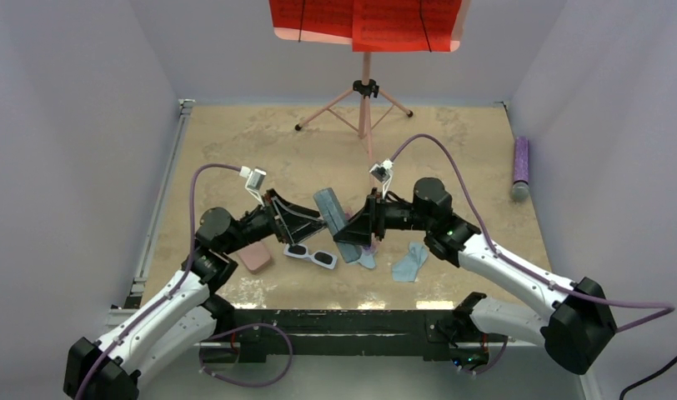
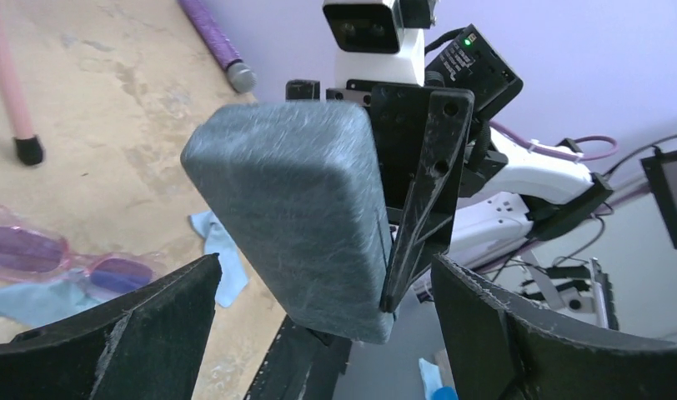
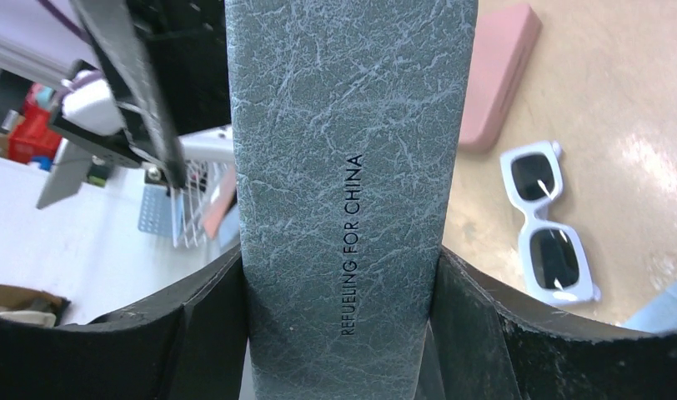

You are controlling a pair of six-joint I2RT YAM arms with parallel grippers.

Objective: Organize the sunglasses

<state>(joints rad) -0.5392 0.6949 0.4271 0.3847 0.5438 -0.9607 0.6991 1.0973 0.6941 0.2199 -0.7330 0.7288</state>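
My right claw (image 3: 343,279) is partly open and clamped across the grey-blue glasses case (image 3: 352,125), holding it up off the desk (image 1: 452,150). My left claw (image 2: 327,287) gapes fully wide at the case's end, touching nothing.

The white sunglasses (image 3: 548,221) lie flat on the desk below the case, near the pink case (image 3: 498,75). The pink-purple sunglasses (image 2: 52,258) lie on the far side, with a light blue cloth (image 2: 221,250) just beside them.

I judge both pairs light, stiff plastic, slick on the lenses and weak at the hinges. I'd pinch the frame front at the bridge, never the arms. The chunky white pair should forgive more than the slim one. The cloth could snag, and my arms crowd each other here.
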